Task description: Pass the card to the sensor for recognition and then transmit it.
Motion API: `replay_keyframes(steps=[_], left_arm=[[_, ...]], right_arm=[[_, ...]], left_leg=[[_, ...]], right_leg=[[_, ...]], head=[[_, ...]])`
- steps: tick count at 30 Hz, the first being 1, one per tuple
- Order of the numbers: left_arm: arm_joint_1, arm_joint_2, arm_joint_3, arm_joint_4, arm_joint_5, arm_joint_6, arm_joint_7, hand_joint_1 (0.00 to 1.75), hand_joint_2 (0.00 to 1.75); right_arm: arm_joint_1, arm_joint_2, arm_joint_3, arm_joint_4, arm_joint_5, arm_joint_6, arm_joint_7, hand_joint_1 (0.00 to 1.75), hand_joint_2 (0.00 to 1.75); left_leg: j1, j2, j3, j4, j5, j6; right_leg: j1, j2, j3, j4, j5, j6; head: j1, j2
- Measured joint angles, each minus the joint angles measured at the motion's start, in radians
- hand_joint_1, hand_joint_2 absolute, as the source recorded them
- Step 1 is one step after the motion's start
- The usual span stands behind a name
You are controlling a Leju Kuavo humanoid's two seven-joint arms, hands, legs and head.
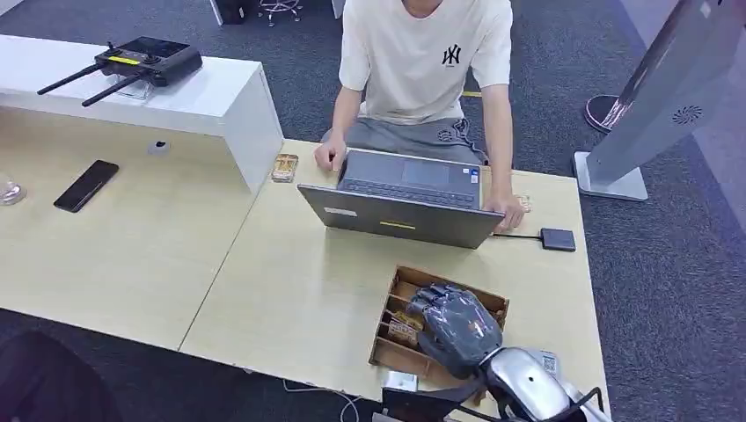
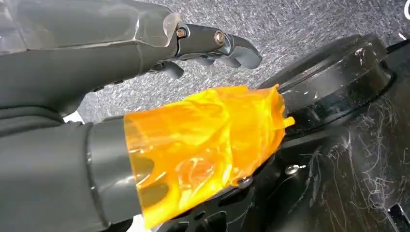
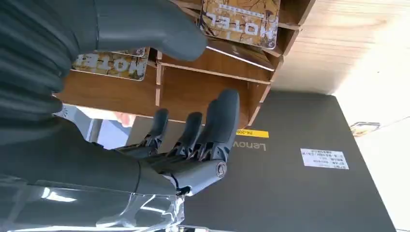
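Observation:
A brown wooden card box (image 1: 400, 354) stands near the table's front edge with several "MOTEL" cards (image 1: 403, 329) upright in its slots. My right hand (image 1: 455, 326) hovers right over the box, fingers spread and holding nothing. In the right wrist view the hand (image 3: 159, 145) has its thumb beside one card (image 3: 240, 17) and above another card (image 3: 111, 63), with the fingers (image 3: 212, 121) stretched past the box wall. The small black sensor (image 1: 558, 239) lies on the table just right of the laptop, on a cable. My left hand (image 2: 145, 121) hangs down with nothing in it, its thumb wrapped in orange tape.
A person sits behind the table with both hands at an open grey laptop (image 1: 400, 198). One more card (image 1: 284, 167) lies left of the laptop. On the left desk are a black phone (image 1: 85, 185) and a remote controller (image 1: 145, 60). A grey stand (image 1: 655, 97) rises at right.

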Motion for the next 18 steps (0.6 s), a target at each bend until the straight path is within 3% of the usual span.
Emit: replay_keyframes(steps=[14,18], left_arm=[[-0.001,-0.005,0.0,0.009,0.004,-0.014,-0.007,0.0,0.0],[-0.002,-0.01,0.0,0.013,0.014,-0.016,-0.007,0.0,0.0]], right_arm=[[-0.001,0.0,0.016,0.013,-0.007,0.017,0.0,0.96,1.75],[-0.001,0.001,0.018,0.016,-0.009,0.018,0.0,0.91,1.75]], left_leg=[[0.0,0.0,0.0,0.0,0.0,0.0],[0.0,0.0,0.0,0.0,0.0,0.0]], right_leg=[[0.0,0.0,0.0,0.0,0.0,0.0],[0.0,0.0,0.0,0.0,0.0,0.0]], head=[[0.0,0.0],[0.0,0.0]])
